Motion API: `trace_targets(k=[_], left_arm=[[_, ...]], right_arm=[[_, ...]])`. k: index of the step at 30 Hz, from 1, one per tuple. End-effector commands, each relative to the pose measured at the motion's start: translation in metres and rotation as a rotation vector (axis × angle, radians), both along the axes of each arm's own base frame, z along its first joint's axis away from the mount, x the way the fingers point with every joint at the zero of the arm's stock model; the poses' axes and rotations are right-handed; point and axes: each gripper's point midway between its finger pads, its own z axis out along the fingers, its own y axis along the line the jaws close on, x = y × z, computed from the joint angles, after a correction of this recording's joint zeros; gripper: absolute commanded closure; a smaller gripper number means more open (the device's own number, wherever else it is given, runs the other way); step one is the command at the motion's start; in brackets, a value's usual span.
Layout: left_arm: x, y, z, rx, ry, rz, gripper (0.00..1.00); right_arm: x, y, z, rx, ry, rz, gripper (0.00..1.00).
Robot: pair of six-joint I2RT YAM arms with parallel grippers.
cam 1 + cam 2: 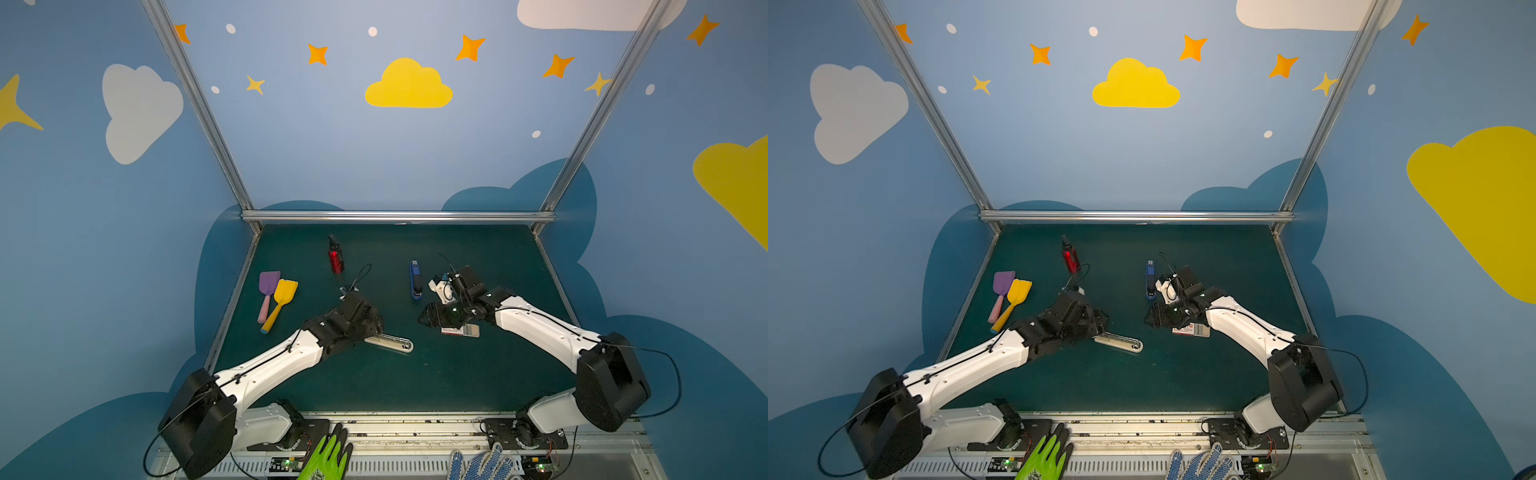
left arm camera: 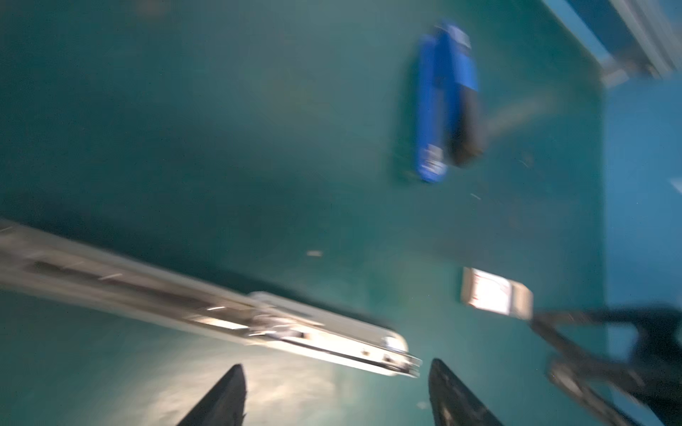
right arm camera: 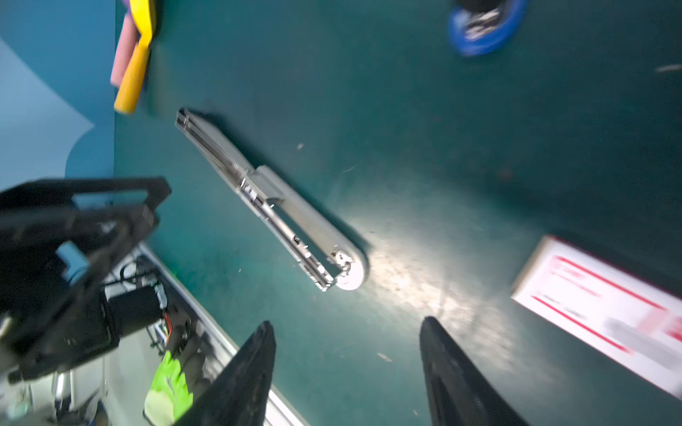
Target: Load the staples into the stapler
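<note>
Right of centre on the mat (image 1: pixel 415 382), the staple box (image 1: pixel 460 331) is found lying flat, just beside the right gripper (image 3: pixel 347 321). Its jaws and those of the left gripper (image 2: pixel 337 365) are spread, empty. Box is judged light, crushable, strips brittle; long edges are favoured.

**Stapler opened, staples boxed**

You had the pale stapler (image 1: pixel 390 343) lying opened out flat on the mat, its metal channel facing up. Your white, red-printed staple box (image 1: pixel 463 331) lay flat nearby, apart from it, grey at one end.
</note>
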Motion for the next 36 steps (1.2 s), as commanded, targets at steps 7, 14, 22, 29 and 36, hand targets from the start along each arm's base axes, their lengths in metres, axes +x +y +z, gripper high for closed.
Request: trace_targets(k=[7, 14, 22, 29, 36], left_arm=[[0.000, 0.068, -0.031, -0.036, 0.011, 0.285, 0.20], [0.032, 0.052, -0.040, -0.069, 0.001, 0.225, 0.20], [0.064, 0.015, -0.049, -0.086, 0.060, 0.093, 0.22], [0.090, -0.014, -0.044, -0.131, 0.048, 0.012, 0.23], [0.106, -0.042, -0.047, -0.206, 0.050, -0.073, 0.24]], right_arm=[[-0.004, 0.041, -0.024, -0.013, -0.018, 0.116, 0.35], [-0.012, 0.051, -0.035, -0.013, -0.012, 0.168, 0.35], [-0.022, 0.049, -0.055, -0.134, -0.057, 0.229, 0.35], [-0.027, 0.049, -0.070, -0.229, -0.090, 0.241, 0.37], [-0.025, 0.048, -0.088, -0.313, -0.080, 0.189, 0.43]])
